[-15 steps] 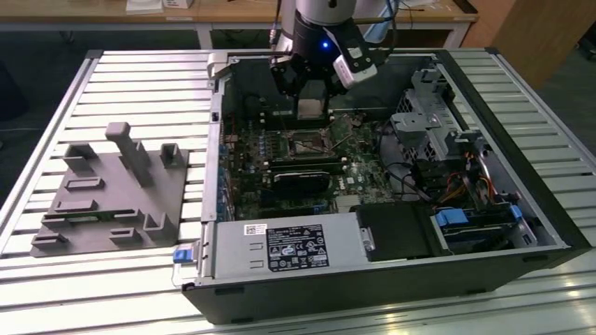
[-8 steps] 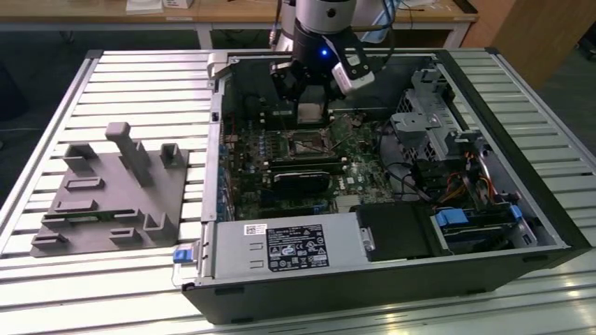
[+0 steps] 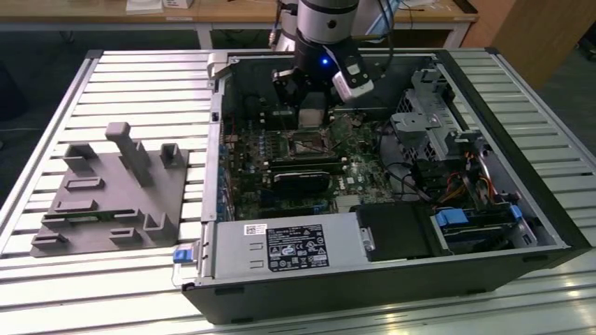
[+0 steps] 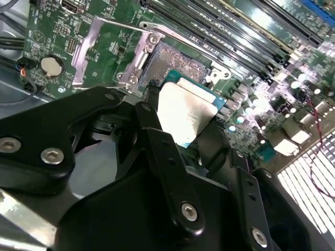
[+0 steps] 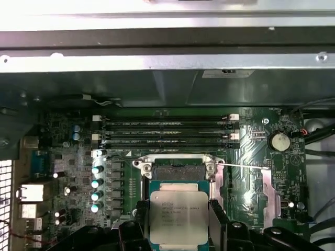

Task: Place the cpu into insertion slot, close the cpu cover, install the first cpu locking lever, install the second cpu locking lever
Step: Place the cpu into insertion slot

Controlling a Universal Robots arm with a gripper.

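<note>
The arm [image 3: 326, 28] comes down from the far side into an open computer case [image 3: 521, 209]. The case lies on a table [image 3: 56, 105] made of metal slats. The gripper [image 5: 178, 205] is clamped on the cpu [image 5: 178, 222]. In both wrist views a black finger [image 5: 142, 225] presses on each of two facing edges of the chip, and its pale metal face shows between them. The cpu is held in the air, just beside the slot [image 5: 178, 171] and a little over its far edge. It is not in the slot yet. The slot is bare, with its dark middle showing and a silver rim round it. The cover [image 4: 86, 49] is flipped open, off the slot and to one side of it, over the green board [image 5: 251, 130]. A thin lever [image 5: 243, 165] sticks out from a corner of the slot. Past the slot run long black memory slots [image 5: 165, 130], and a round silver battery [image 5: 281, 141] sits near their end. In the exterior view the gripper hangs over the far part of the board, and a black card [image 3: 303, 180] lies on the near side of the slot. A grey box [image 3: 279, 248] with a label is at the near end of the case. A grey stand [image 3: 112, 195] with posts sits on the table at the exterior view's left, well apart from the gripper.
</note>
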